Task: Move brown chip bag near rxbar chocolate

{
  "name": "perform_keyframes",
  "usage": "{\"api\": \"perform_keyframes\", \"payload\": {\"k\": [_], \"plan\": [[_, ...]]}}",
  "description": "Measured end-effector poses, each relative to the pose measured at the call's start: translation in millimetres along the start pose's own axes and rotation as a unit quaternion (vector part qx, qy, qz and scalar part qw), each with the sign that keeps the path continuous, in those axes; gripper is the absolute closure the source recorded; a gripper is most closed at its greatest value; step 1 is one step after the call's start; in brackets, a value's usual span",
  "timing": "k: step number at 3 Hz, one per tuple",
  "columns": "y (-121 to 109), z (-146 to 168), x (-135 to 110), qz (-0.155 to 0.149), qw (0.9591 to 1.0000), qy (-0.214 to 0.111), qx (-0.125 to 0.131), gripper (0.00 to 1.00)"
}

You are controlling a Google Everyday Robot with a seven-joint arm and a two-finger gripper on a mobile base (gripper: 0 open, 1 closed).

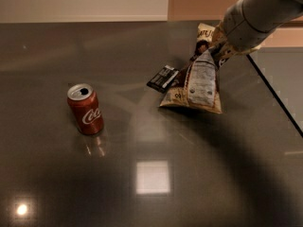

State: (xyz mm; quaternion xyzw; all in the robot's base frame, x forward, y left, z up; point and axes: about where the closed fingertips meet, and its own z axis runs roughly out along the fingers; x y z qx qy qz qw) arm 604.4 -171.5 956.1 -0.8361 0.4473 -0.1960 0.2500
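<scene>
The brown chip bag (198,79) is dark brown and cream-yellow with a white label panel. Its lower edge rests on the dark table at centre right and its top is raised toward the upper right. My gripper (216,51) is at the bag's upper part, under my grey arm that comes in from the top right. It is opening at the bag. The rxbar chocolate (164,78), a small flat black wrapper with white lettering, lies just left of the bag and touches or nearly touches its left edge.
A red soda can (85,109) stands upright at the left, well apart from the bag. The table's right edge (277,98) runs diagonally past the bag. A bright light reflection (153,177) shows on the tabletop in front.
</scene>
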Motion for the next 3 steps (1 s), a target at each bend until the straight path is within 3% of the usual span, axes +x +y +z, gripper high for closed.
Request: {"api": "perform_keyframes", "payload": {"k": [1, 2, 3], "plan": [[-0.6, -0.1, -0.9, -0.001, 1.0, 0.0, 0.0, 0.13], [-0.8, -0.2, -1.9, -0.002, 1.0, 0.0, 0.0, 0.0], [-0.9, -0.2, -2.0, -0.002, 1.0, 0.0, 0.0, 0.0]]}}
